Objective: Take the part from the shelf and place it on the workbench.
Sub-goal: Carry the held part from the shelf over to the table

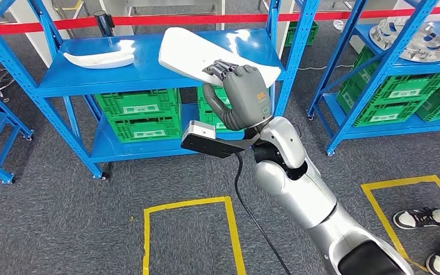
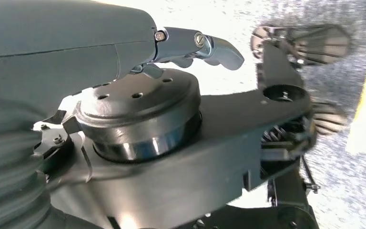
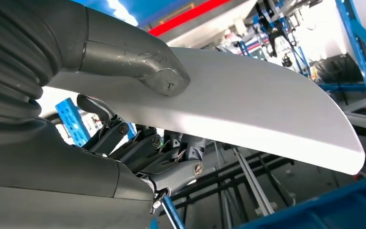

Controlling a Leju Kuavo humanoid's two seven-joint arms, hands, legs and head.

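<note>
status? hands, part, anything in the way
Right hand grips the white part, thumb on one face, fingers on the other, above the blue shelf. Left hand holds nothing visible. Second white part lies clear.

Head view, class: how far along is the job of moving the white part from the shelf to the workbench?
Done: the right hand grips the white part, thumb on one face, fingers on the other. In hand: taking it from the blue shelf. Left: carrying it to the workbench and setting it down.

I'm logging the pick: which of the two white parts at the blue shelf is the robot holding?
The larger flat white panel, gripped by the right hand; the smaller curved white part lies untouched on the shelf's far left.
</note>
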